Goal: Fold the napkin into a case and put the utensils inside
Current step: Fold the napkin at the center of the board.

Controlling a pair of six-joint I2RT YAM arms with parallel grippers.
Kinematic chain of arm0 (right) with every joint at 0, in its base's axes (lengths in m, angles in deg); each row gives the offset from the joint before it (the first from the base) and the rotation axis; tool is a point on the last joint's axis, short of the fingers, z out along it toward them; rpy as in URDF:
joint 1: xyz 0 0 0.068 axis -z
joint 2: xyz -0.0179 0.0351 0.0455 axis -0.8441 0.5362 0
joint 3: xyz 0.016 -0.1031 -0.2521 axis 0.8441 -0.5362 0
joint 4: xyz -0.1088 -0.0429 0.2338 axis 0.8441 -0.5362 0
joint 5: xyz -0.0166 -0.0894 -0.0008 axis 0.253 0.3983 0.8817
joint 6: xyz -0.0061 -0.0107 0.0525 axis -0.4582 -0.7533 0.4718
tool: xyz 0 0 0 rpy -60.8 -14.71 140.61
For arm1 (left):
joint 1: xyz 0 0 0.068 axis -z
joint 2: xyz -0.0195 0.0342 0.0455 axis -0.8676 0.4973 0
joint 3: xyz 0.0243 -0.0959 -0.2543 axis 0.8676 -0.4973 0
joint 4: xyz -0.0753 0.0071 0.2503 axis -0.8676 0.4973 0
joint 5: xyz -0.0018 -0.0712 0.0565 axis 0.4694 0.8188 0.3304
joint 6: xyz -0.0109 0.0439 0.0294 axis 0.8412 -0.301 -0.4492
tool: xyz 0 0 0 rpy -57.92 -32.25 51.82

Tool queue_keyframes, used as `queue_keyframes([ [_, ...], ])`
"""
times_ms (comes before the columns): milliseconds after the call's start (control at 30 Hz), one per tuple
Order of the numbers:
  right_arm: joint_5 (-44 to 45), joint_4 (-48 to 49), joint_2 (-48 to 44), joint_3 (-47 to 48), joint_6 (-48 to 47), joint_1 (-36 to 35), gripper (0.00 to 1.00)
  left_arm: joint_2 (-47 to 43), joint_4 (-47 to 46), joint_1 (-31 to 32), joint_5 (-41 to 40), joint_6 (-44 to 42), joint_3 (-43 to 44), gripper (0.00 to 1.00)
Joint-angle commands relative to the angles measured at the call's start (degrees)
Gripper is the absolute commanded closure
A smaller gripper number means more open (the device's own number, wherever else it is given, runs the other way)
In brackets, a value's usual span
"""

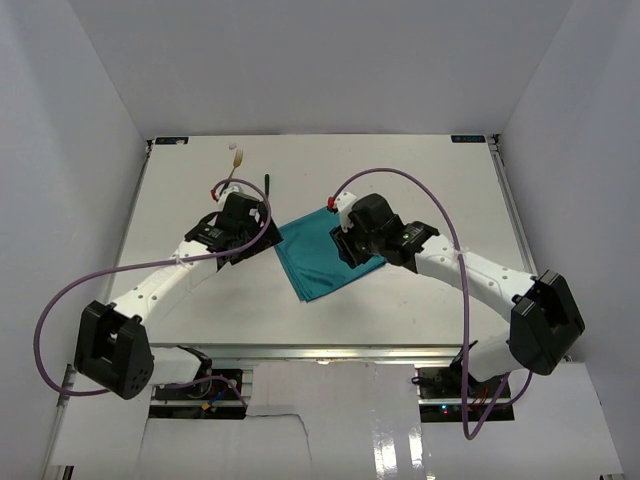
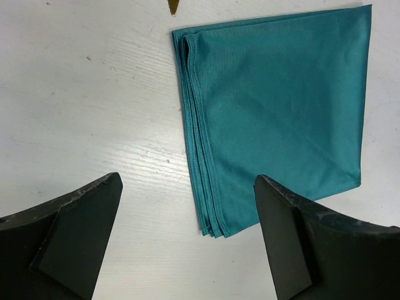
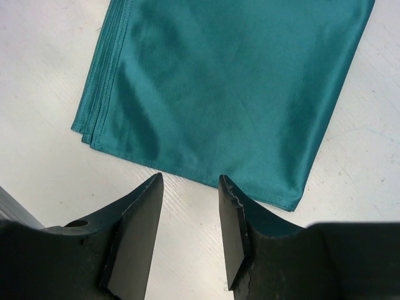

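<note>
The teal napkin [image 1: 318, 258] lies folded in several layers on the white table, between my two grippers. In the left wrist view the napkin [image 2: 275, 112] shows its stacked edges facing left. My left gripper [image 1: 250, 228] is open wide and empty, just left of the napkin's corner [image 2: 187, 212]. My right gripper [image 1: 350, 240] is open and empty; its jaws stand just off the napkin's near edge [image 3: 189, 187]. The fork [image 1: 232, 165] and the dark-handled knife [image 1: 268, 187] lie beyond the left gripper. A gold blade tip [image 2: 174, 6] shows at the top of the left wrist view.
The white table [image 1: 420, 180] is walled by white panels at the back and both sides. Purple cables loop from both arms over the table.
</note>
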Motion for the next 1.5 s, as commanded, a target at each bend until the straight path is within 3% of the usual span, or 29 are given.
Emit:
queue_keyframes([
  [0, 1.7, -0.2, 0.2, 2.9, -0.7, -1.5, 0.53, -3.5, 1.2, -0.2, -1.5, 0.8, -0.9, 0.02],
  [433, 2.8, -0.5, 3.8, 4.3, -1.0, -7.2, 0.51, -8.4, 3.8, -0.2, -3.4, 1.9, -3.9, 0.02],
  [1000, -0.4, -2.2, 18.8, 10.1, -6.5, -15.3, 0.5, -7.7, 4.9, -0.3, -2.9, 2.9, -5.5, 0.02],
  [1467, 3.6, -3.3, 26.4, 12.1, -6.6, -16.2, 0.54, -6.2, 5.2, -0.3, -3.9, 3.3, -5.3, 0.02],
])
